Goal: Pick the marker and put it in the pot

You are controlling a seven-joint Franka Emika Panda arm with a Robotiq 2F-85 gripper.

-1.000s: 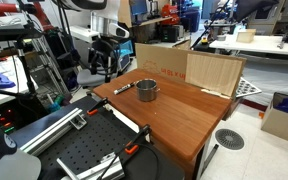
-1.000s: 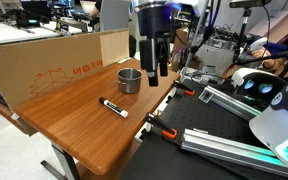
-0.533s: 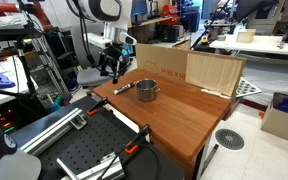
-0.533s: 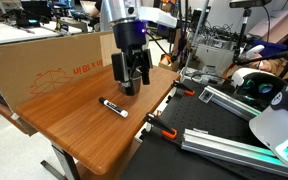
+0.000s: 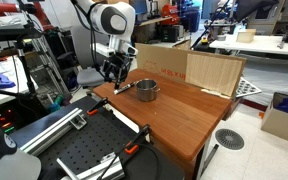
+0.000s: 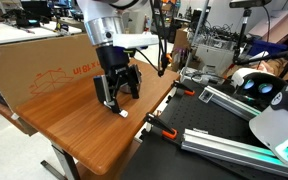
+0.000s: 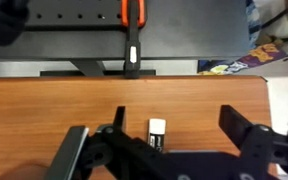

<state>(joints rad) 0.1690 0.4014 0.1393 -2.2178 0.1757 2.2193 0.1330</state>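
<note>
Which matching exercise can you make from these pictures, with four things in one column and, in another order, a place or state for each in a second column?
Things
1. slim dark marker with a whitish end
2. small round silvery metal pot
3. black robot gripper
4. large brown cardboard box

Places and states
A. open, low above the marker
B. lying flat on the brown wooden table
C. standing upright on the table, next to the marker
D. standing along the far side of the table

Pairs: 1-B, 2-C, 3-A, 4-D
</note>
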